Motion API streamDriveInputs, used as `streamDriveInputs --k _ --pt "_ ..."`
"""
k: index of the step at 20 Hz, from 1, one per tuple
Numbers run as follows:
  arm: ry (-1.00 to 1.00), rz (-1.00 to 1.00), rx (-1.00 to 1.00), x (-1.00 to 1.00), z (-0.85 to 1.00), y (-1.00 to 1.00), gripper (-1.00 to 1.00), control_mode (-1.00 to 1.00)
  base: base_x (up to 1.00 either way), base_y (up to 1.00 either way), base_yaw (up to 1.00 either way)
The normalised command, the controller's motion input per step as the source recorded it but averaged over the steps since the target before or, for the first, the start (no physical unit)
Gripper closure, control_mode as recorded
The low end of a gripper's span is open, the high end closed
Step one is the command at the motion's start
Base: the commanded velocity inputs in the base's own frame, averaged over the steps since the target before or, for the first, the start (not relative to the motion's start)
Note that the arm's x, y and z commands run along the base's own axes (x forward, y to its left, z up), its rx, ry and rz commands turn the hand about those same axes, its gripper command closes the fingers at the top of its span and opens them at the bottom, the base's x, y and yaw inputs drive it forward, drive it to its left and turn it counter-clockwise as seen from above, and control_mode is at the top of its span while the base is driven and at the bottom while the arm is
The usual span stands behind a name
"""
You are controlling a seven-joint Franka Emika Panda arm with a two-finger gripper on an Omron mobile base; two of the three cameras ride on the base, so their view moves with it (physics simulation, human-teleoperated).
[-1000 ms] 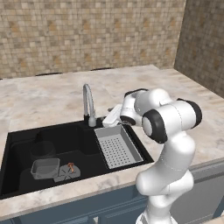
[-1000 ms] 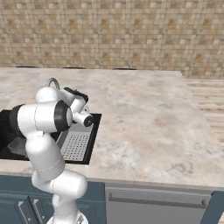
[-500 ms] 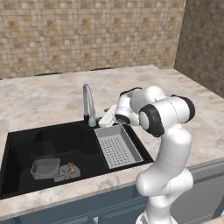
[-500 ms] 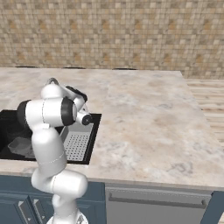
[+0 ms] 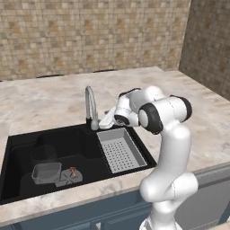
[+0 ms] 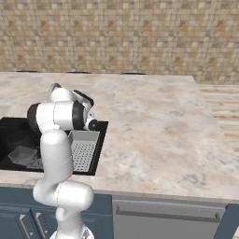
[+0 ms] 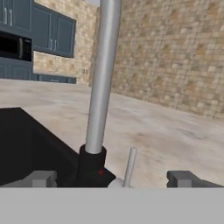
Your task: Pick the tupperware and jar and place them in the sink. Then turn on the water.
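Here we find the gripper (image 7: 112, 178) with its jaws spread wide and nothing between them, held low just behind the sink (image 5: 85, 143) at the foot of the curved silver tap (image 5: 91, 107). In the hand view the two dark finger tips (image 7: 40, 178) stand well apart at the bottom, and the tap's upright pipe and black base sit straight ahead between them, a little toward the left tip. A thin silver lever (image 7: 129, 166) rises just right of that base, also between the tips, and we cannot tell whether anything touches it. From the left base view the hand reaches in from the tap's right side. The tupperware (image 5: 46, 173) lies down in the black basin, well away from the gripper on the far side of the tap, and the jar (image 5: 43, 155) stands faintly just behind it. The grey perforated tray (image 5: 120, 149) sits in the sink directly below the hand.
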Motion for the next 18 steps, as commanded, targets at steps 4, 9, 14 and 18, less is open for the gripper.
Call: streamDriveInputs --k 4,9,14,18 --pt "0.0 0.0 0.0 0.4 -0.01 0.0 -1.0 -1.0 0.0 0.0 0.0" --pt "0.0 0.0 0.0 0.35 -0.02 0.02 -1.0 -1.0 0.0 0.0 0.0" --pt "0.01 0.0 0.0 0.29 -0.1 0.09 -1.0 -1.0 0.0 0.0 0.0" --pt "0.01 0.0 0.0 0.21 -0.16 0.1 -1.0 -1.0 0.0 0.0 0.0"
